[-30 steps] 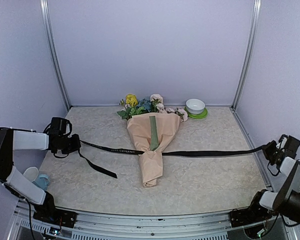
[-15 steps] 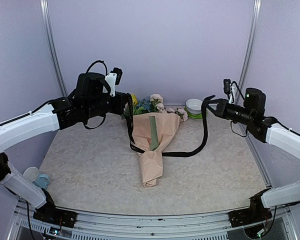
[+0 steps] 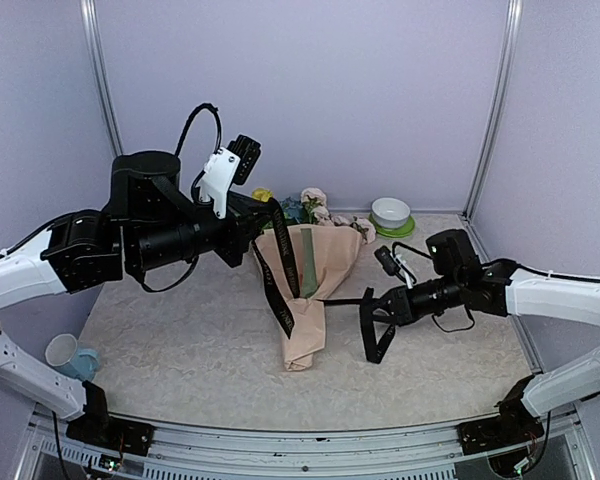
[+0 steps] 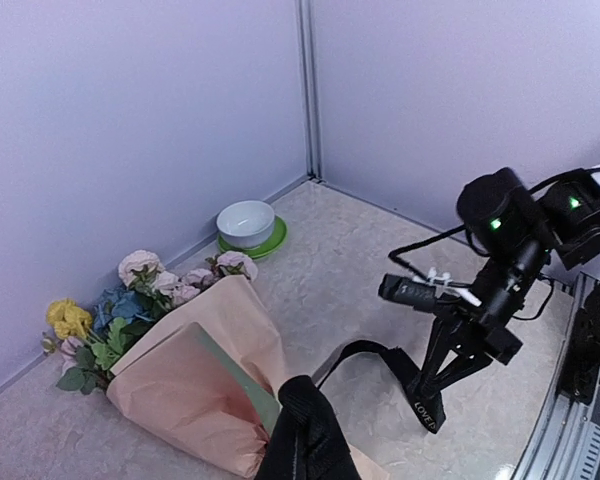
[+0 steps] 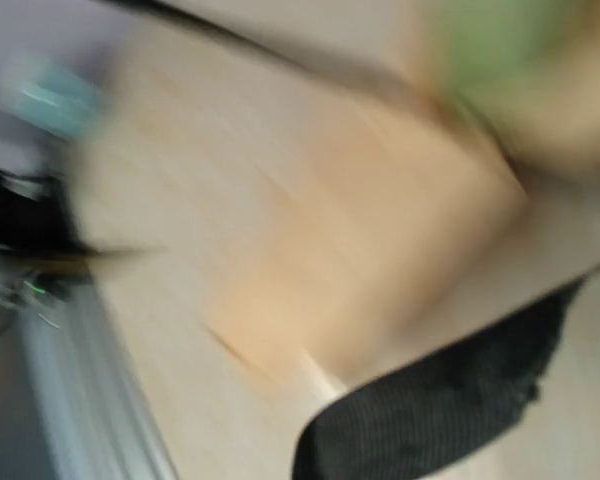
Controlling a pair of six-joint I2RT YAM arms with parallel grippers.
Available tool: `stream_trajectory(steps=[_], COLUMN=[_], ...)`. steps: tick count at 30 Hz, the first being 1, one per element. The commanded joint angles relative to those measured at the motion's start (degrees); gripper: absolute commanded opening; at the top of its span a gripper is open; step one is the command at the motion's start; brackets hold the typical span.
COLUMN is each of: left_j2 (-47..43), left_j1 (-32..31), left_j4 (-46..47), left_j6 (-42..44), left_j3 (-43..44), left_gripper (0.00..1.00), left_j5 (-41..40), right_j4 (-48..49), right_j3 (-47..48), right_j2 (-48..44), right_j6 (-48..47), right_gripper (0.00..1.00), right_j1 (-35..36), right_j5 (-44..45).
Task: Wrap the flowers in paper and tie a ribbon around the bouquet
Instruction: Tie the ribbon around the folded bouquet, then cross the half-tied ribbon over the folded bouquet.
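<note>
**A:** Where is everything right now?

**B:** The bouquet [image 3: 330, 258] lies mid-table, blooms toward the far wall and tail toward the near edge. The left gripper [image 3: 268, 212] hangs raised over the cone's left side. It is pinched shut on one end of the ribbon [image 3: 277, 285], which droops across the paper. The right gripper [image 3: 373, 300] sits low, just right of the cone's narrow waist. It is clamped on the other end, with a slack loop dangling below it. The ribbon passes under the waist.

**A:** What could spoil the tie?

**B:** Uneven pulling, I judge. The cone looks light and nothing pins it. A hard tug from either side could drag or roll it, or slide the ribbon off toward the tapering tail. The floppy ends could also twist, or slip out of the fingers, while they are being crossed. The right wrist view is blurred, so it cannot confirm that grip.
</note>
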Motion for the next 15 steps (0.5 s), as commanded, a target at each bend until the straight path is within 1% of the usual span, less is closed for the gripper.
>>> stream_trajectory(steps=[1, 2, 3, 4, 5, 6, 7, 11, 15], left_j2=[-2.15, -2.44, -2.57, -2.66, -2.80, -3.04, -3.25, -3.52, -2.44], left_j1=[-5.04, -6.23, -7.27, -8.23, -9.31, -10.72, -12.19, -17.37, -24.43], left_j4=[-0.95, -1.35, -1.81, -2.51, -3.08, -3.26, -3.26, -4.88, -7.07], left_j6=[0.82, 0.40, -0.09, -0.51, -0.88, -1.16, -1.40, -3.78, -6.28], left_j3=[-0.85, -1.07, -1.31, -1.54, -1.96, -2.61, -3.56, -5.81, -5.47], left_gripper=[0.00, 0.00, 0.00, 0.00, 0.00, 0.00, 0.00, 0.00, 0.00], left_j5=[-1.98, -2.84, -3.66, -4.03, -4.68, -5.88, -7.28, -12.80, -18.06], right_j4=[-14.05, -16.26, -18.22, -19.98, -21.27, -21.90, -22.00, -17.46, -9.60], right_j3=[-6.28, -7.08, -7.55, -7.70, -7.57, -7.23, -6.74, -4.62, -2.11], right_j2=[0.73, 1.09, 1.19, 0.83, -0.06, -2.02, -4.03, -11.20, -13.49], right_j6=[9.48, 11.20, 12.29, 13.01, 13.58, 13.95, 14.21, 12.52, 6.02], right_gripper=[0.09, 0.30, 0.47, 0.61, 0.85, 0.96, 0.99, 1.00, 1.00], right_j1=[0.51, 0.58, 0.73, 1.02, 1.49, 2.07, 2.71, 5.99, 14.00], right_j5=[11.39, 12.94, 14.66, 16.41, 18.24, 19.70, 20.85, 23.06, 24.65])
